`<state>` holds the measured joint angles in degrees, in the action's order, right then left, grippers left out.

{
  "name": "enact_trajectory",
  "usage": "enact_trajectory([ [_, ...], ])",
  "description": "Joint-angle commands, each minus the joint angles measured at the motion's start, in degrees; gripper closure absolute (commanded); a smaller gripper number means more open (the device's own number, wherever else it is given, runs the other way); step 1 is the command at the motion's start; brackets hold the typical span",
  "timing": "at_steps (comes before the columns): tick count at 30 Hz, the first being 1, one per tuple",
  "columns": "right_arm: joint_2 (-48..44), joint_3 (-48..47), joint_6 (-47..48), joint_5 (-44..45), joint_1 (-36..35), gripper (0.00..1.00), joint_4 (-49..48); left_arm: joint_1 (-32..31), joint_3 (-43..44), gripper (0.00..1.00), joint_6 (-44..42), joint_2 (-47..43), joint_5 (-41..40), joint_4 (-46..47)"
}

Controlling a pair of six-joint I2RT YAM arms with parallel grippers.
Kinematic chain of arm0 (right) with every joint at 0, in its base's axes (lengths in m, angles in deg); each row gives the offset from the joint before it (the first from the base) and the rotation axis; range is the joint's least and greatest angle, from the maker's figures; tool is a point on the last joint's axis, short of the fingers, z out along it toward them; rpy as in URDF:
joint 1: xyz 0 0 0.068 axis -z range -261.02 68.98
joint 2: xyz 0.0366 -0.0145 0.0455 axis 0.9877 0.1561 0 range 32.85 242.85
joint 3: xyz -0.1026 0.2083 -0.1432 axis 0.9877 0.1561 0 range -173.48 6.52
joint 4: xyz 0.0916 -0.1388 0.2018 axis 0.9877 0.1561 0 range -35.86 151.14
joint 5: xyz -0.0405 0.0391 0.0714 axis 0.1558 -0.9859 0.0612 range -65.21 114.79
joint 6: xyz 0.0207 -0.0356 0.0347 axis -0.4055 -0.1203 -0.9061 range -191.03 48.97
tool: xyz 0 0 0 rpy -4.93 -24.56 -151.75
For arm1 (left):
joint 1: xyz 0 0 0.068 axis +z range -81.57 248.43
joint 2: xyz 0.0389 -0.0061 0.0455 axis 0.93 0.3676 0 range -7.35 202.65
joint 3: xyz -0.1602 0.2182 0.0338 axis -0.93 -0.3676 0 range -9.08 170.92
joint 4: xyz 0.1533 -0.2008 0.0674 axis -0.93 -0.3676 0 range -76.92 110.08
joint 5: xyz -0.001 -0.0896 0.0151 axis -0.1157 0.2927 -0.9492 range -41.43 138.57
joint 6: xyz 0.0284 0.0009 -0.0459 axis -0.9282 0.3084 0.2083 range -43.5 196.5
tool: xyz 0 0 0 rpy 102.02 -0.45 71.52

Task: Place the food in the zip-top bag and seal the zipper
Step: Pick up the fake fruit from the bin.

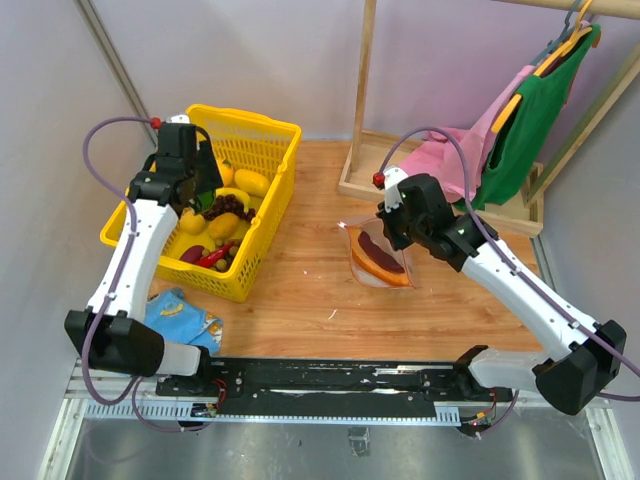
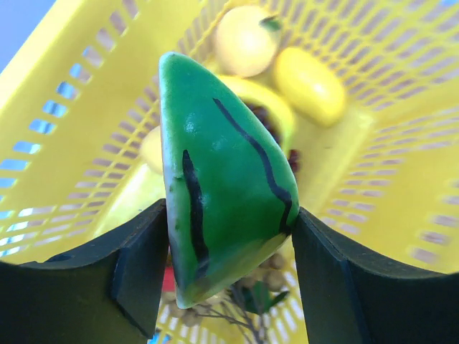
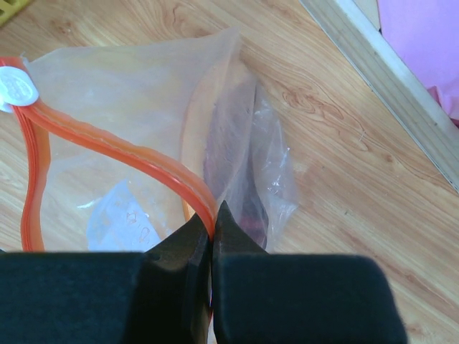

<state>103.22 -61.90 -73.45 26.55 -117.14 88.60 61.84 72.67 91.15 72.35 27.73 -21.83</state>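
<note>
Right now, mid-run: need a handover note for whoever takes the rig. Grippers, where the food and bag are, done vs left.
Left gripper: shut on the watermelon wedge, held above the yellow basket.
Right gripper: shut on the zipper of the zip-top bag, which lies on the table with its mouth parted.
Done: a dark piece is inside the bag.
Left: carry the wedge over and drop it in, move the remaining food out of the basket, then run the white slider along the zipper to seal.
</note>
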Motion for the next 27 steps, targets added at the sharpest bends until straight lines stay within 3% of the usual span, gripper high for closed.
enact_trajectory([
  [1,-2.5,1.1,-2.5,1.3,0.0,0.99,-4.2,0.1,5.7,0.81,5.0,-3.3,12.5,-2.4],
  [16,-7.1,6.3,-8.8,6.7,-0.1,0.99,-12.1,-0.7,13.4,0.9,15.9,-9.2,38.4,1.1],
  [21,-7.4,8.1,-11.2,7.2,-0.1,0.99,-14.9,-4.6,9.5,0.91,21.2,-11.1,45.8,7.0],
  [27,-6.4,9.2,-14.9,6.7,-0.1,0.99,-17.8,-12.7,0.4,0.93,26.8,-13.6,46.0,17.3],
])
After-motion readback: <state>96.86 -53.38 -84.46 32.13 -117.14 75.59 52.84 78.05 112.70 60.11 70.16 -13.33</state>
